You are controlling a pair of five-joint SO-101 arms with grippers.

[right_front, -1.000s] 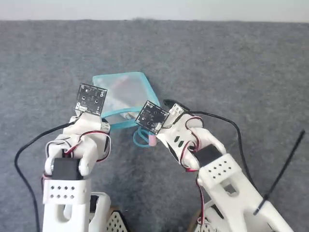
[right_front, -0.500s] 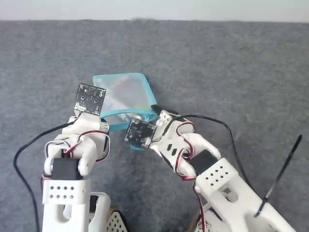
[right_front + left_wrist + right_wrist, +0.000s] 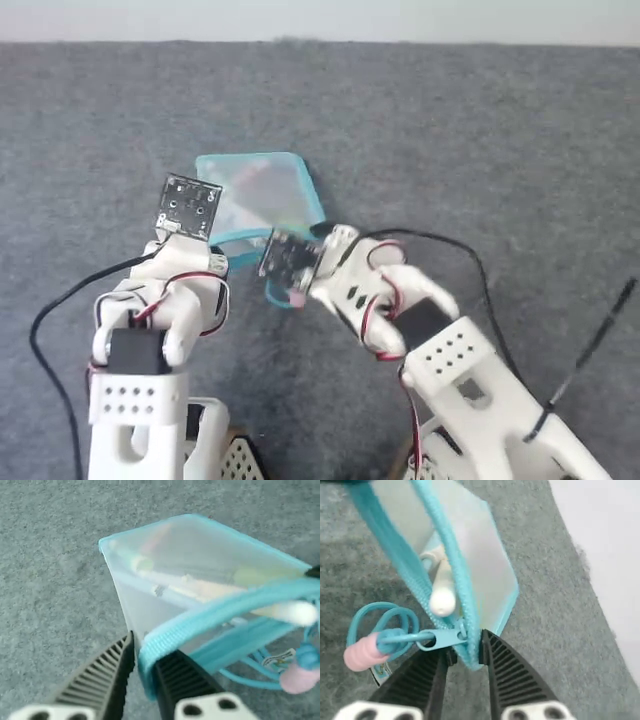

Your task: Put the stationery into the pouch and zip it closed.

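The left hand (image 3: 145, 655) is pressed onto one corner of the pouch (image 3: 200, 555), with the turquoise zip band caught between its two black fingers (image 3: 107, 672). From that grip the pouch runs out ahead of the hand, a translucent bag edged in turquoise, lifted at the held edge and resting on the grey desk (image 3: 450, 130) farther off. The stationery (image 3: 200, 585), several pens, lies lengthwise inside it.

The right hand (image 3: 467, 652) pinches the opposite end of the same zip band, its fingers closed on the fabric. The zip slider (image 3: 442, 639) sits right at the fingertips, touching the band. A turquoise cord loop (image 3: 385, 622) hangs from the slider to one side of the hand and ends in a pink bead (image 3: 359, 655). Just beyond the slider the two zip edges stand apart, and the rounded white end of a pen (image 3: 442, 600) shows in the gap.

From above, the two hands meet the near edge of the pouch from either side, close together.
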